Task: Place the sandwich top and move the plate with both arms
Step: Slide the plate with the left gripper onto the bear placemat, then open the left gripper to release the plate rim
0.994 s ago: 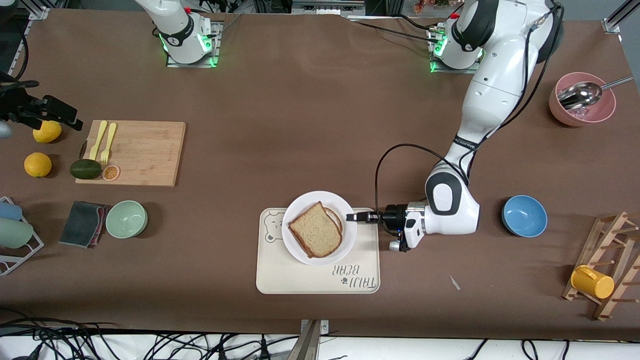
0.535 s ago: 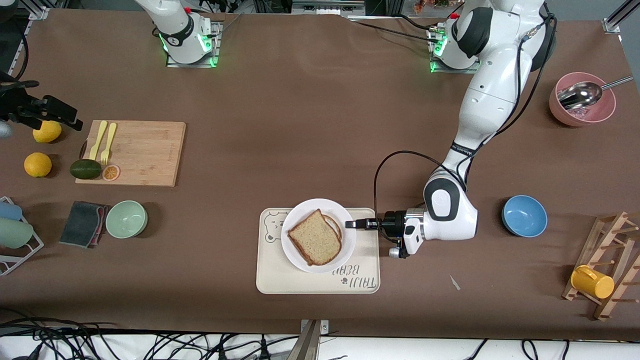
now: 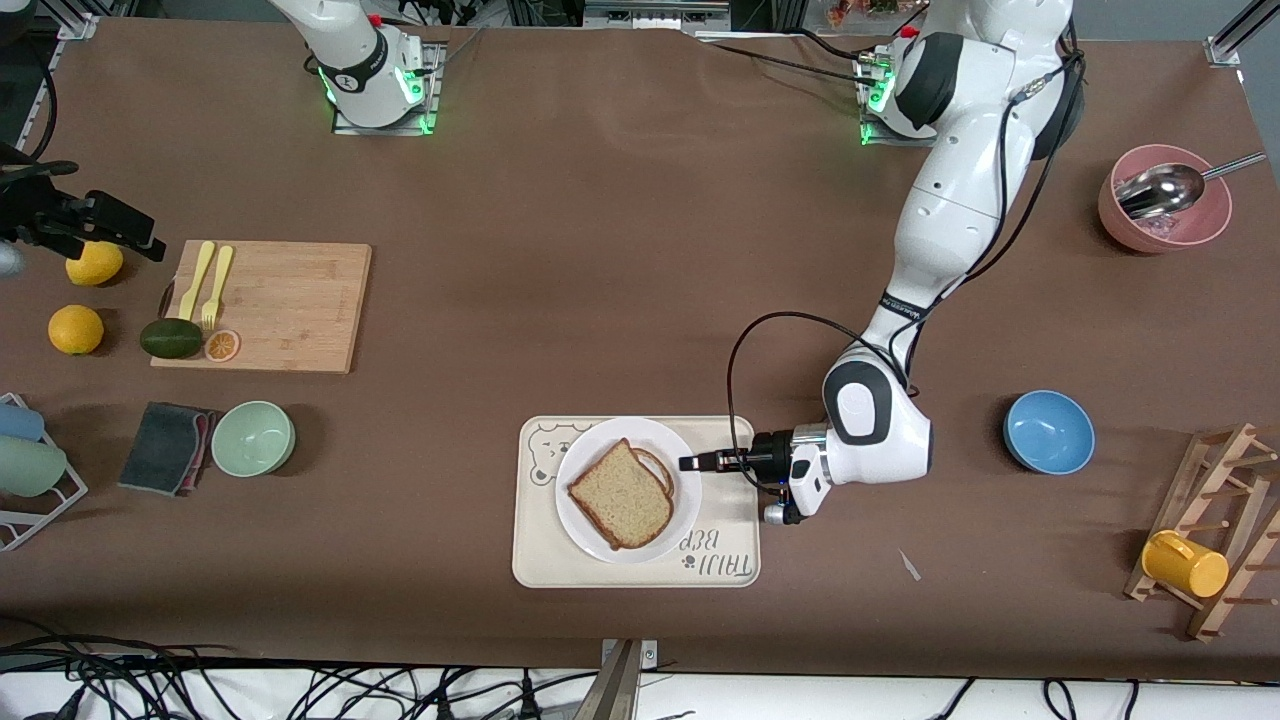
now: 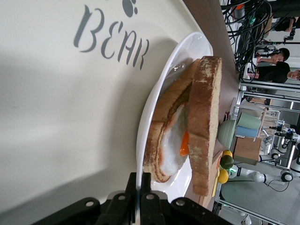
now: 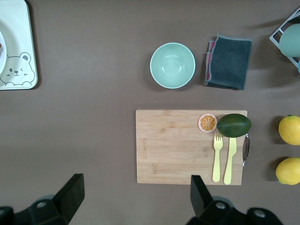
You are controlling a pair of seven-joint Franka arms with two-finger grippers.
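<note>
Brown paper covers the long table [image 3: 620,260], seen from the high front camera with both arm bases along the upper edge of the frame. Lower centre: the cream bear-print tray [image 3: 560,560] carries the white plate [image 3: 585,520], and on the plate lies the finished stack, the pale speckled sandwich top [image 3: 622,492] resting on the filling and the lower slice. The left wrist view shows that stack edge-on, top slice [image 4: 205,122] uppermost, white and orange filling beneath.

Left gripper [image 3: 692,463]: reaching in horizontally from the centre right of the frame, its fingers pinched together on the plate's rim, as the wrist view confirms at its lower edge [image 4: 138,199]. A low, sideways hold on the rim suits sliding or lifting the plate without touching the bread.

Right gripper [image 5: 133,192]: at the upper left edge of the front view, held high over the cutting board [image 3: 285,305] and the lemons [image 3: 76,329], its fingers spread wide apart and empty. This arm waits.

Judgement: the topping step looks complete, and the plate move is in hand with one arm only. The unsupported side of the plate could tip, so the stacked slices risk sliding.
</note>
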